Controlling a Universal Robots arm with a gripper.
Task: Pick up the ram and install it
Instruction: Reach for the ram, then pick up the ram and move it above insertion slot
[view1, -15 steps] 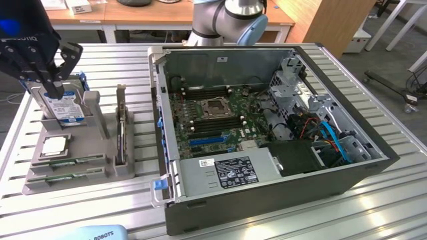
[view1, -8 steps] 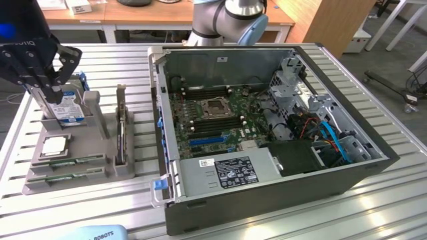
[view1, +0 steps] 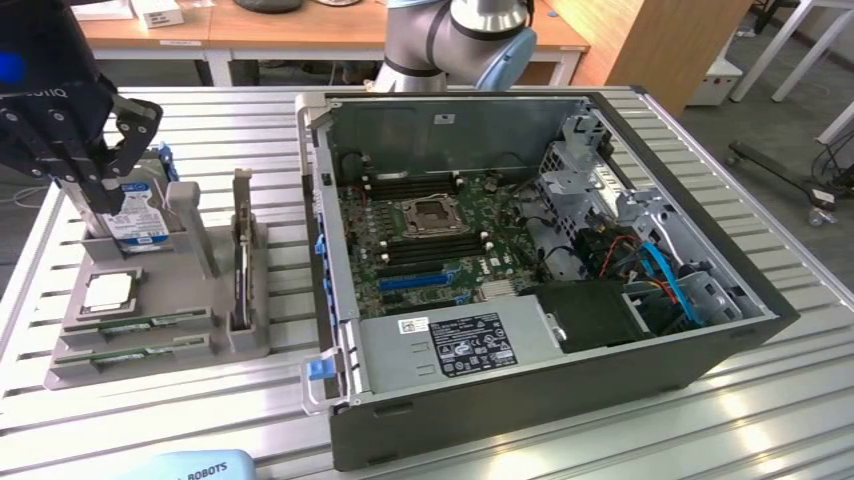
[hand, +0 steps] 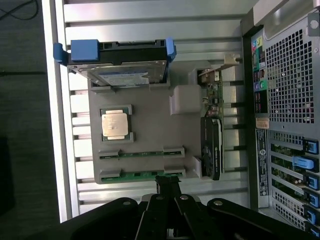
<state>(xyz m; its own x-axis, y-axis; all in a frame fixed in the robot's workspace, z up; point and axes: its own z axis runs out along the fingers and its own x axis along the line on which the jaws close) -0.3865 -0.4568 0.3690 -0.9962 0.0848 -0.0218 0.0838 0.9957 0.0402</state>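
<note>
1. The gripper (view1: 78, 185) hangs at about 10 o'clock in the exterior view, high above the near end of a grey tray (view1: 200, 345). Its fingers are pressed together and pinch nothing.
2. The ram (view1: 134, 327) sits in a slot at the tray's near end, roughly 8 o'clock in the exterior view. A second ram stick (view1: 134, 352) lies in the parallel slot just beside it, at its 6 o'clock. The gripper touches neither, and both are well apart from it.
3. The wrist view looks down on the tray from above. The two green sticks lie side by side in their slots, and the closed gripper tips (hand: 167, 184) appear over the tray edge nearest the second ram stick, raised clear of it.
4. In the exterior view a square silver processor (view1: 110, 290) rests in its recess at 12 o'clock of the ram. A hard drive (view1: 134, 225) with blue side rails stands upright at 12 o'clock of the processor, behind the gripper.
5. A dark expansion card (view1: 242, 270) stands on edge along the tray's side, at 3 o'clock of the processor.
6. An open computer case (view1: 534, 410) lies at 3 o'clock of the tray. Its motherboard (view1: 400, 255) is exposed, with the processor socket (view1: 430, 215) near the board's middle.
7. Tray and case both rest on a slatted metal desk (view1: 200, 430).
</note>
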